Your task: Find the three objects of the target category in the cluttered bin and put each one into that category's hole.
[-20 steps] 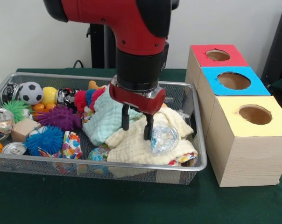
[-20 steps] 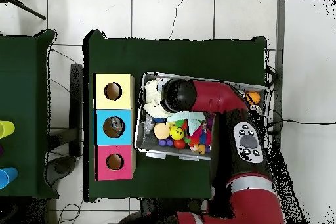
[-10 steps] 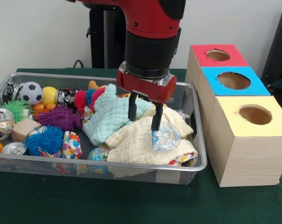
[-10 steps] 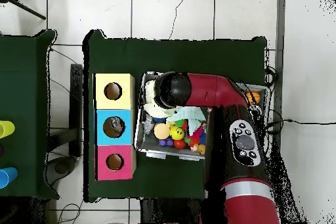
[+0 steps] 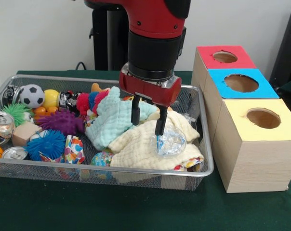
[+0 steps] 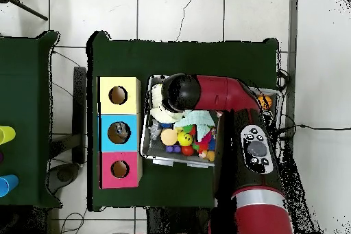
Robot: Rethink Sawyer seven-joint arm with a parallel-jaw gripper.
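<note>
My gripper point(image 5: 146, 128) hangs open over the right part of the wire bin point(image 5: 112, 171). Its fingers are spread above a cream cloth point(image 5: 136, 151) and a mint cloth point(image 5: 109, 120). The right fingertip point(image 5: 159, 134) hovers just above the left side of a clear glittery ball point(image 5: 171, 142) lying on the cream cloth; nothing is between the fingers. Three wooden boxes stand right of the bin, each with a hole on top: red point(image 5: 225, 57), blue point(image 5: 241, 83), yellow point(image 5: 263, 118). In the overhead view the arm's head point(image 6: 179, 92) hides the gripper.
The bin's left half holds a soccer ball point(image 5: 32, 95), yellow ball point(image 5: 51, 97), purple spiky ball point(image 5: 63, 121), blue spiky ball point(image 5: 46, 143), green spiky ball point(image 5: 15, 111), cans point(image 5: 1, 124), a wooden cube point(image 5: 25, 132) and a patterned ball point(image 5: 102, 158).
Over the last second the gripper shifted right and slightly up, bringing its right finger above the clear ball. It has hardly moved in the last half second.
</note>
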